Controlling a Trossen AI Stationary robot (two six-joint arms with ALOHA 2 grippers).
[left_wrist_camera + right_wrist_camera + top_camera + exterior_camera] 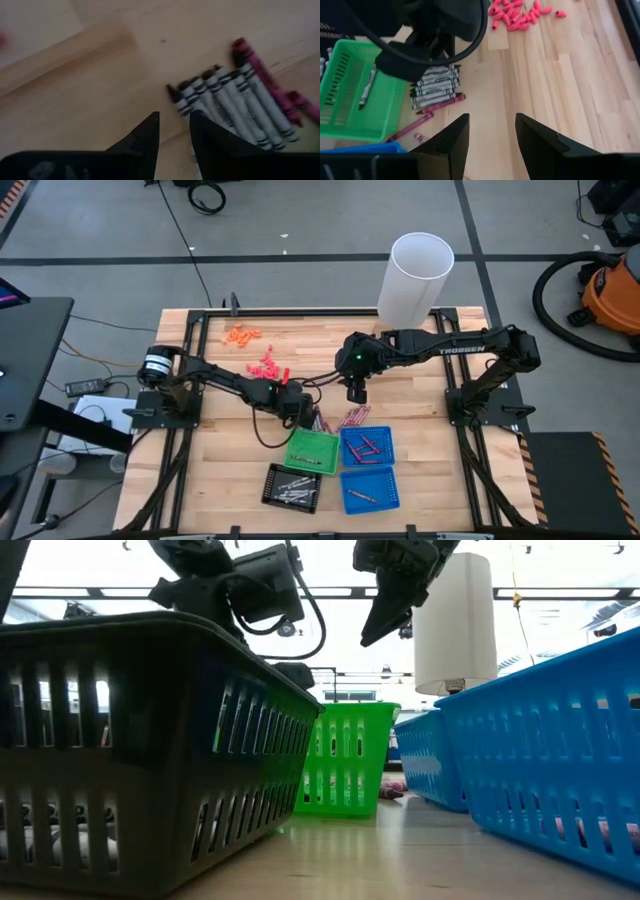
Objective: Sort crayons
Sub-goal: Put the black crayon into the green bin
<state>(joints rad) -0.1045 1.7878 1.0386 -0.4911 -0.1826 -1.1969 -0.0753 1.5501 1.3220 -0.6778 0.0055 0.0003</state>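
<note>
Well, left gripper [174,131], fingers parted and empty, hovers by roughly seven grey crayons [235,107]; right gripper [491,131] hangs open mid-table.

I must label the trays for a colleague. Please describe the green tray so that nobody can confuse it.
On the wooden table, four small slotted trays sit near the front edge. The green tray is just below the left gripper, beside loose crayons. Its neighbours are black or blue.
</note>
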